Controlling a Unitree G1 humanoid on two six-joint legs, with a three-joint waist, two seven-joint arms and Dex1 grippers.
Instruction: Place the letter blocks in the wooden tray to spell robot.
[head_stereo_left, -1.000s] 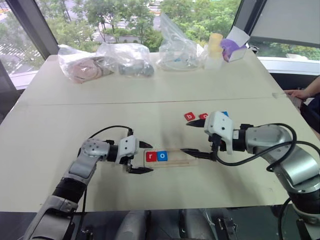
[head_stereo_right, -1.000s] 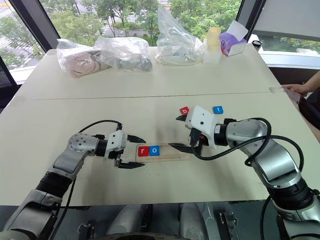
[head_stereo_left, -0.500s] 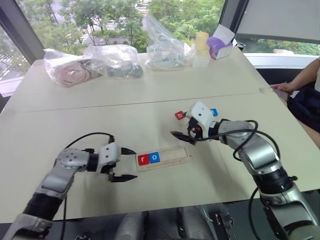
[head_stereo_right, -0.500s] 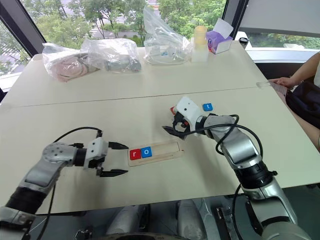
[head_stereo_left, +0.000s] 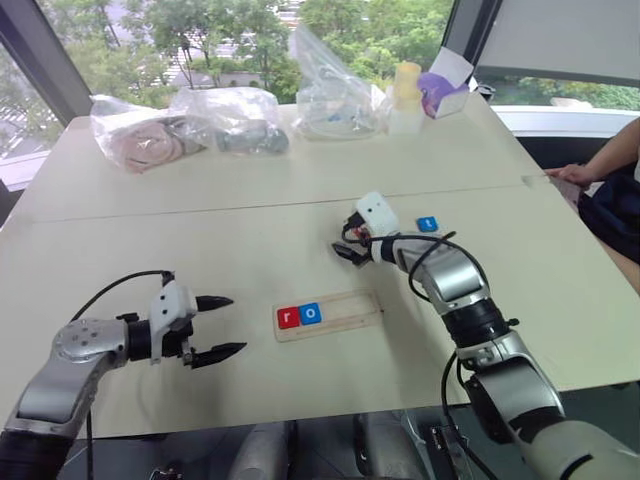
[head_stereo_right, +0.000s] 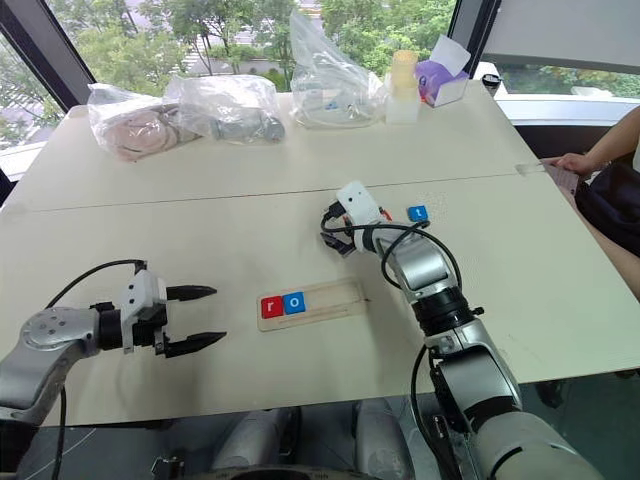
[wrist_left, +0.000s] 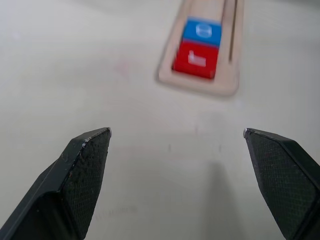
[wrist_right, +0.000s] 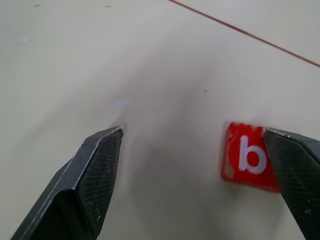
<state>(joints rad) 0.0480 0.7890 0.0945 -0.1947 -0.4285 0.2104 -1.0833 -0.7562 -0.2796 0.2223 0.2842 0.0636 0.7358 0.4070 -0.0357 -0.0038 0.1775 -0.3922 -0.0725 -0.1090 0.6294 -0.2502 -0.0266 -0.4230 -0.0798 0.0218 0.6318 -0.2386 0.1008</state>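
The wooden tray (head_stereo_left: 345, 309) lies at the table's middle, with a red "r" block (head_stereo_left: 288, 318) and a blue "o" block (head_stereo_left: 311, 313) side by side at its left end. My left gripper (head_stereo_left: 236, 324) hovers open to the left of the tray, clear of it, pointing toward it. My right gripper (head_stereo_left: 345, 238) is open beyond the tray, low over the table. In the right wrist view a red "b" block (wrist_right: 250, 159) lies flat just inside one finger (wrist_right: 295, 165). A blue "t" block (head_stereo_left: 428, 223) rests to the right of that gripper.
Several clear plastic bags (head_stereo_left: 240, 115), a pale bottle (head_stereo_left: 404, 95) and a purple box (head_stereo_left: 445, 92) line the table's far edge. A person's arm (head_stereo_left: 605, 160) rests at the right edge. A seam (head_stereo_left: 200, 212) crosses the table.
My left gripper has drawn back leftward from the tray's end, staying open. My right gripper has moved from the tray's right end out to the red "b" block. The camera has shifted.
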